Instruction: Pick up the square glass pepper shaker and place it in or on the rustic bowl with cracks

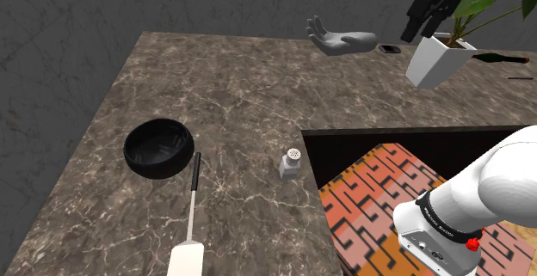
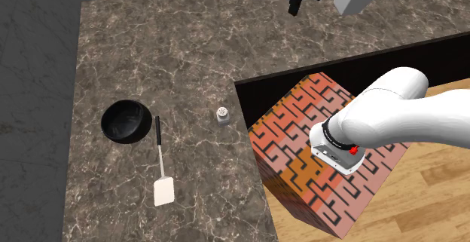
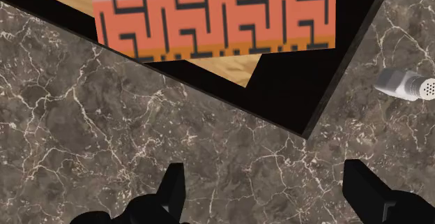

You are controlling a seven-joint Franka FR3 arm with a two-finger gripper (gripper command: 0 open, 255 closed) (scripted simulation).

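The pepper shaker (image 1: 290,164) is a small square clear body with a perforated metal cap, standing upright on the marble counter near the inner corner by the stand. The dark bowl (image 1: 157,148) sits on the counter toward the shoulder view's left of it, apart from it. Both appear from above in the second exterior view, shaker (image 2: 222,115) and bowl (image 2: 125,121). My gripper (image 1: 417,29) hangs high over the far side of the counter, far from both, also seen as gripper (image 2: 297,3). In the wrist view the gripper (image 3: 268,188) is open and empty, with the shaker (image 3: 408,84) well off to one side.
A spatula (image 1: 191,223) with a black handle lies just beside the bowl. At the far edge stand a grey hand sculpture (image 1: 342,39), a white planter (image 1: 437,59) and a dark bottle (image 1: 499,58). The patterned stand (image 2: 324,150) fills the counter's cut-out.
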